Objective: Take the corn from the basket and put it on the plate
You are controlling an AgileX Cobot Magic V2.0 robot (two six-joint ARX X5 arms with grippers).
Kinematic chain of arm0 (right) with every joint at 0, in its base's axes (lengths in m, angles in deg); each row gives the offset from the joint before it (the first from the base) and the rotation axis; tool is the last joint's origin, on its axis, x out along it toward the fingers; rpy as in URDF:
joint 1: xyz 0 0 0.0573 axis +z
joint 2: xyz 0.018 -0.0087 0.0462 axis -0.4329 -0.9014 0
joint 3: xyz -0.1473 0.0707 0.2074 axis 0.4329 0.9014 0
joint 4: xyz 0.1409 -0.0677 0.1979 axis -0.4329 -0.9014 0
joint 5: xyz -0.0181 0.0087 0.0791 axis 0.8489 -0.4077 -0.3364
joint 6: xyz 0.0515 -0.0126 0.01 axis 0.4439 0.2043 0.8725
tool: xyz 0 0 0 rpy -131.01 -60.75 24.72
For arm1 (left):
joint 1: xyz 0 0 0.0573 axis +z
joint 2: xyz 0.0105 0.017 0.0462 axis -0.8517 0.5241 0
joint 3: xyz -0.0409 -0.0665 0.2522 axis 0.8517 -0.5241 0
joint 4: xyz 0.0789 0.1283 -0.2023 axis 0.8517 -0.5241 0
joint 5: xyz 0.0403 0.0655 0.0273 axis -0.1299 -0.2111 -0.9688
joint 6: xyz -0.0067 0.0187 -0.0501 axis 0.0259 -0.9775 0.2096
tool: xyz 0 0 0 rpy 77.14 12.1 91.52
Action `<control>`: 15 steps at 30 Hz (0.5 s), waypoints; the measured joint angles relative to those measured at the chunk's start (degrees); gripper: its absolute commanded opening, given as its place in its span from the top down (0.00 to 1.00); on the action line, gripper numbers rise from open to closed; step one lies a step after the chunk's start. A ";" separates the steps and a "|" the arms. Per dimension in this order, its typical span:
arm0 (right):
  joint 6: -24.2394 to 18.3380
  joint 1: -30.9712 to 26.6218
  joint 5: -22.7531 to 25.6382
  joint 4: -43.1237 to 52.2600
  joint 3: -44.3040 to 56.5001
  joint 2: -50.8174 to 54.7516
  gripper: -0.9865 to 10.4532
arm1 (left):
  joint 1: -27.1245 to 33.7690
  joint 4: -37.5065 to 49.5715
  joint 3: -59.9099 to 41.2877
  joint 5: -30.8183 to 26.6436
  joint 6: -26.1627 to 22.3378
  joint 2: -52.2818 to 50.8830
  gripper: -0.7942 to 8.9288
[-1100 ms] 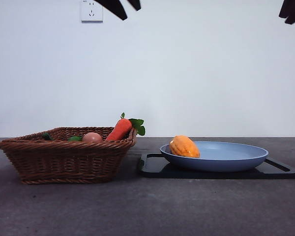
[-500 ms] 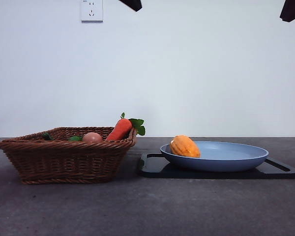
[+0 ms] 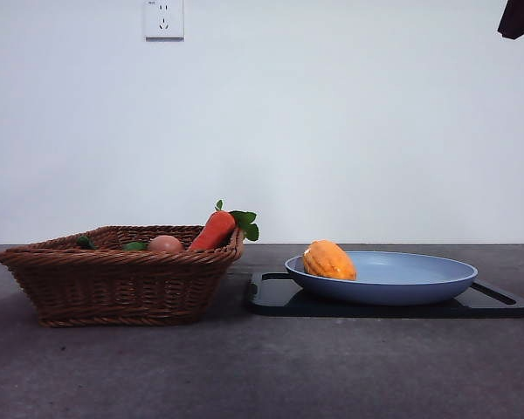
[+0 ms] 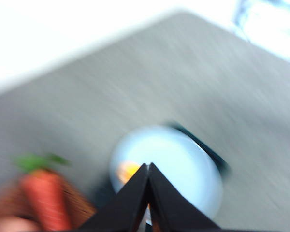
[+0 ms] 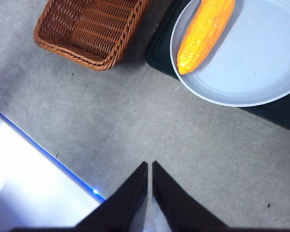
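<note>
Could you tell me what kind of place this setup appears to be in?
Probably an indoor test bench rather than a kitchen: a bare grey table, a plain white wall with a socket, and toy food like the corn on a plate.

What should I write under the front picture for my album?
Corn rests on the blue plate; carrot and egg sit in the basket.

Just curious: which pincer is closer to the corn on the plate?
Hard to call. Both are raised and well clear of the corn: the left pincer back from the plate, the right pincer over bare table beside it.
</note>
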 measured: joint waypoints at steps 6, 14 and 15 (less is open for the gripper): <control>0.02 0.00 0.00 -0.02 0.00 0.00 0.91 | 13.77 5.27 -3.50 -0.13 -1.01 -10.23 0.91; 0.02 0.00 0.00 0.24 0.00 0.00 0.91 | 29.51 17.51 -27.89 -0.39 -0.96 -29.46 0.91; 0.02 0.00 0.00 0.35 0.00 0.00 0.91 | 31.04 18.56 -30.84 -0.44 -0.96 -31.85 0.91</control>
